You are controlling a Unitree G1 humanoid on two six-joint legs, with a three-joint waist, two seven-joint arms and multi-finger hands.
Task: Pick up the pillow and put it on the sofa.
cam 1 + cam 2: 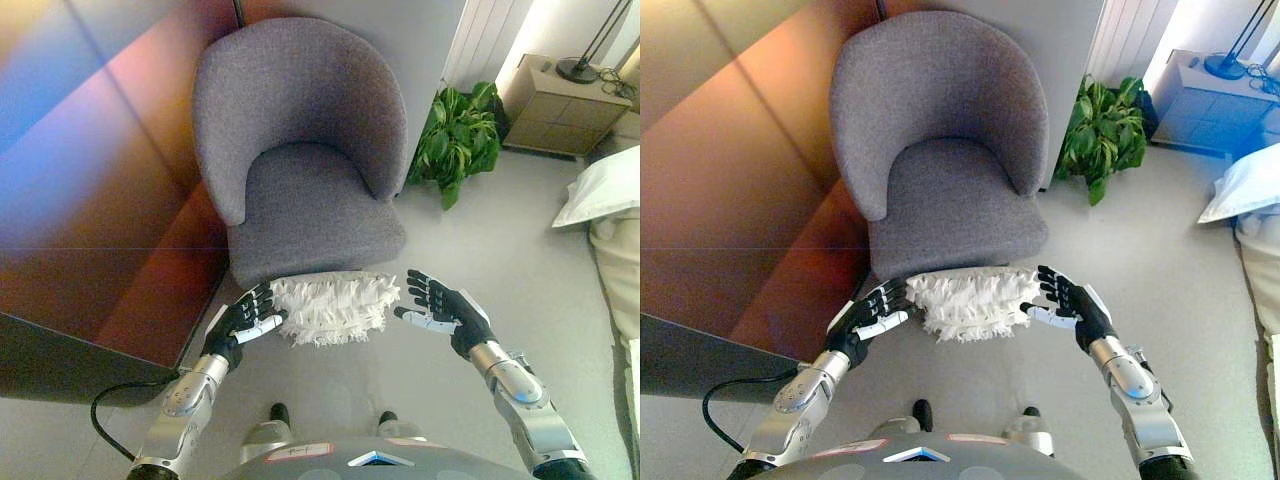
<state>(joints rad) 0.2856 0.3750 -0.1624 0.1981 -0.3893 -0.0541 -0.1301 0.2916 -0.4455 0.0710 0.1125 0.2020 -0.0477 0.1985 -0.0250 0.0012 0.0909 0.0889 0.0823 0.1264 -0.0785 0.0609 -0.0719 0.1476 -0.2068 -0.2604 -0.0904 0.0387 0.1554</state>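
A white fringed pillow (335, 308) lies below my two open hands, just in front of the seat edge of a grey upholstered armchair (310, 200). My left hand (245, 322) is against the pillow's left end with its fingers straight and spread. My right hand (445, 308) is at the pillow's right end with its fingers straight; in the left eye view its fingertips stop just short of the fringe. The armchair's seat is bare, and its curved back stands against the wall.
A wooden wall panel (100, 200) runs along the left. A potted green plant (460, 135) stands right of the armchair. Behind it is a nightstand (565, 105) with a lamp base (578, 68). A bed with white bedding (605, 185) is at the right edge.
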